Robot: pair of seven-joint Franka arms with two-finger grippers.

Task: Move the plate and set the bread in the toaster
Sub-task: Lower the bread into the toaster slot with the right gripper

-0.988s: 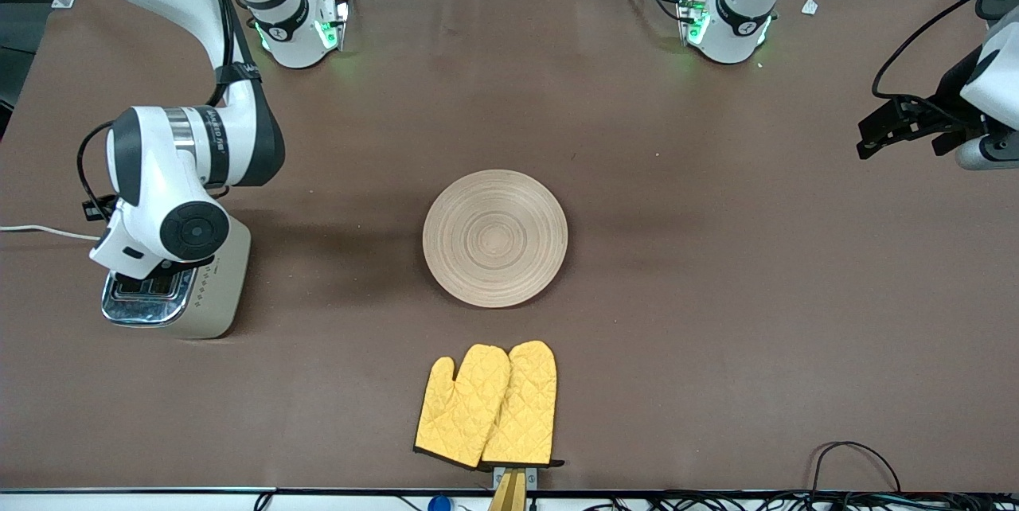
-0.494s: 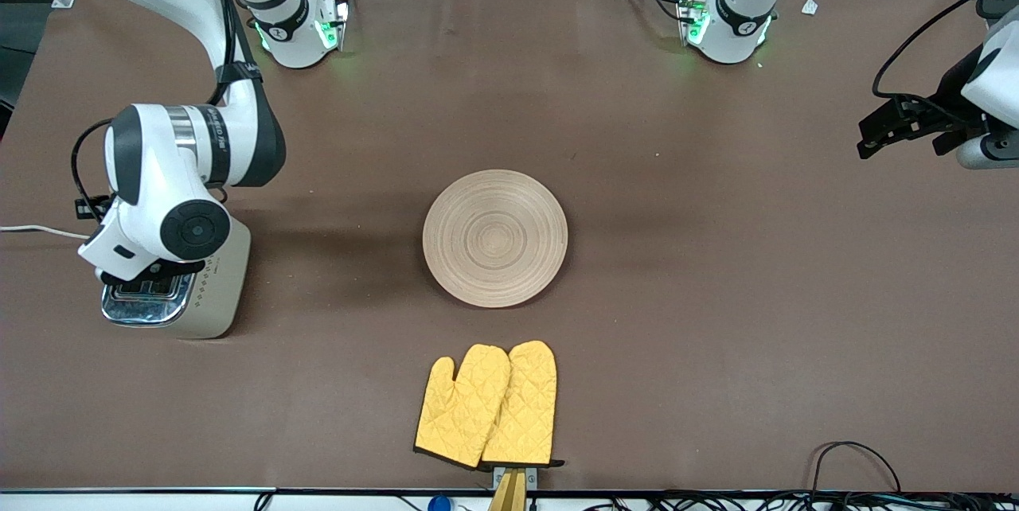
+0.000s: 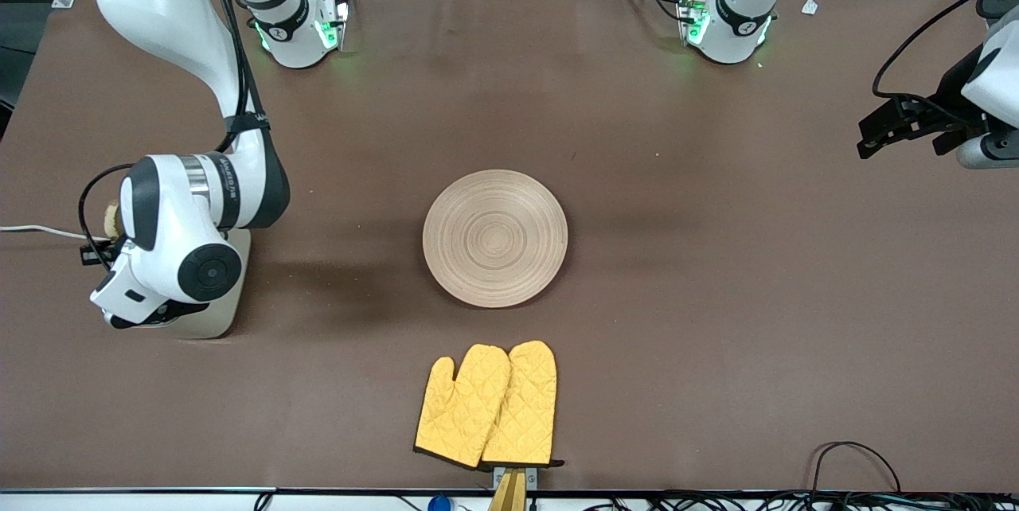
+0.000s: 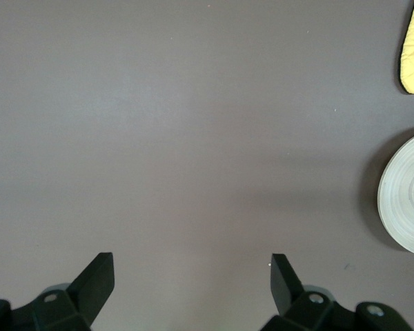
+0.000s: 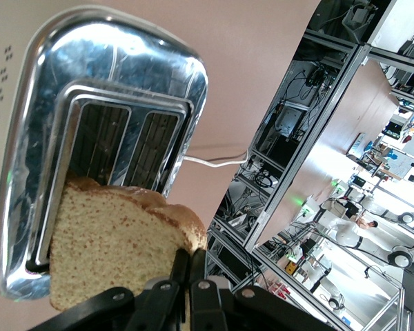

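You can see the right gripper (image 5: 190,276) pinching the bread (image 5: 117,241) tight just over the toaster (image 5: 110,138) slots, while the left gripper (image 4: 192,279) waits spread wide and empty, well away from the plate (image 3: 494,238) mid-table.

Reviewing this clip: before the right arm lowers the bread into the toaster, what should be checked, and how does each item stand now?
1. Bread gripped by right gripper: ok, fingers shut on its edge.
2. Right gripper over toaster: ok.
3. Both slots free: ok, nothing shows in them.
4. Bread lined up with a slot: cannot tell; it looks tilted.
5. Plate out of the way: ok, mid-table, apart from toaster.
6. Left gripper out of the way: ok, open, waiting at its own end.
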